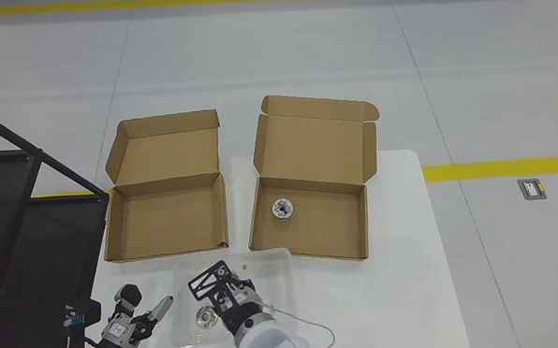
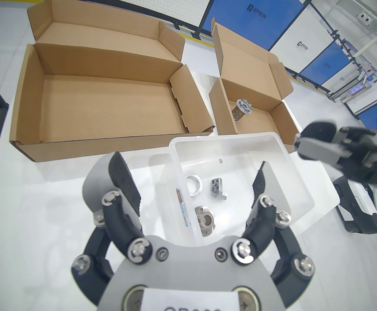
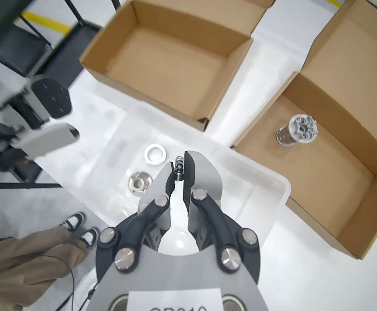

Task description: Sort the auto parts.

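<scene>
Tabletop [image 1: 405,281] is bearing the tray [image 3: 275,187]; I'm pinching a bolt [image 3: 178,170] in the right gripper [image 3: 178,163], already lifted clear of the tray; left gripper [image 2: 189,161] is hanging wide.

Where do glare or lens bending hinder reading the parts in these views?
Left wrist view: the wide lens bows the edges of the empty brown cardboard box. Right wrist view: reflections streak the clear plastic tray, yet the small threaded metal bolt reads plainly. Top view: that tray nearly vanishes against the white table.
</scene>
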### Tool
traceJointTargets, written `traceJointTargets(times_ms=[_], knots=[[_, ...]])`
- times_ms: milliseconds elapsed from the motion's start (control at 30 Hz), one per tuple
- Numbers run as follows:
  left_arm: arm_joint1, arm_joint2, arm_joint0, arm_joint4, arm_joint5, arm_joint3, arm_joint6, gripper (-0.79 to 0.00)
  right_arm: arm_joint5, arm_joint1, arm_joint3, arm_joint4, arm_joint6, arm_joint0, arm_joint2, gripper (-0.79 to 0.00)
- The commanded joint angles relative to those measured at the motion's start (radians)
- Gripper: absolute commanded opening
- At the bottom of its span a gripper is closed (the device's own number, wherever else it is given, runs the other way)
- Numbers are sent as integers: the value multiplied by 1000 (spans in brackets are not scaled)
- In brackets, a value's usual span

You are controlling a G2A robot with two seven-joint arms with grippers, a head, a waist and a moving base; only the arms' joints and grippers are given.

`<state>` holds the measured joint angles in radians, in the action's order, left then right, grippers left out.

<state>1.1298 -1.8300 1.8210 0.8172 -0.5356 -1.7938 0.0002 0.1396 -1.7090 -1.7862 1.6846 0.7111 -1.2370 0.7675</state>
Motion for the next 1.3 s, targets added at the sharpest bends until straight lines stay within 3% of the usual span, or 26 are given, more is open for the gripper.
traceJointTargets(times_ms=[0, 200, 367, 633, 667, 833, 933, 1267], knots=[[0, 0, 0, 0, 0, 0, 0, 0, -160, 19, -63, -124, -76, -35, 93, -785], [0, 0, 0, 0, 0, 0, 0, 0, -757, 81, -118, -481, -137, -87, 359, -785], [0, 0, 0, 0, 0, 0, 0, 0, -1120, 125, -42, -765, -102, -57, 526, -785], [0, 0, 0, 0, 0, 0, 0, 0, -1148, 205, 34, -1062, 67, 25, 583, -785], [0, 0, 0, 0, 0, 0, 0, 0, -1109, 210, 44, -1060, 73, 28, 601, -785], [0, 0, 0, 0, 0, 0, 0, 0, -664, 209, 49, -917, 63, 73, 614, -785], [0, 0, 0, 0, 0, 0, 0, 0, -448, 206, 90, -835, 76, 117, 591, -785], [0, 0, 0, 0, 0, 0, 0, 0, 13, 186, 447, -667, 200, 384, 485, -785]])
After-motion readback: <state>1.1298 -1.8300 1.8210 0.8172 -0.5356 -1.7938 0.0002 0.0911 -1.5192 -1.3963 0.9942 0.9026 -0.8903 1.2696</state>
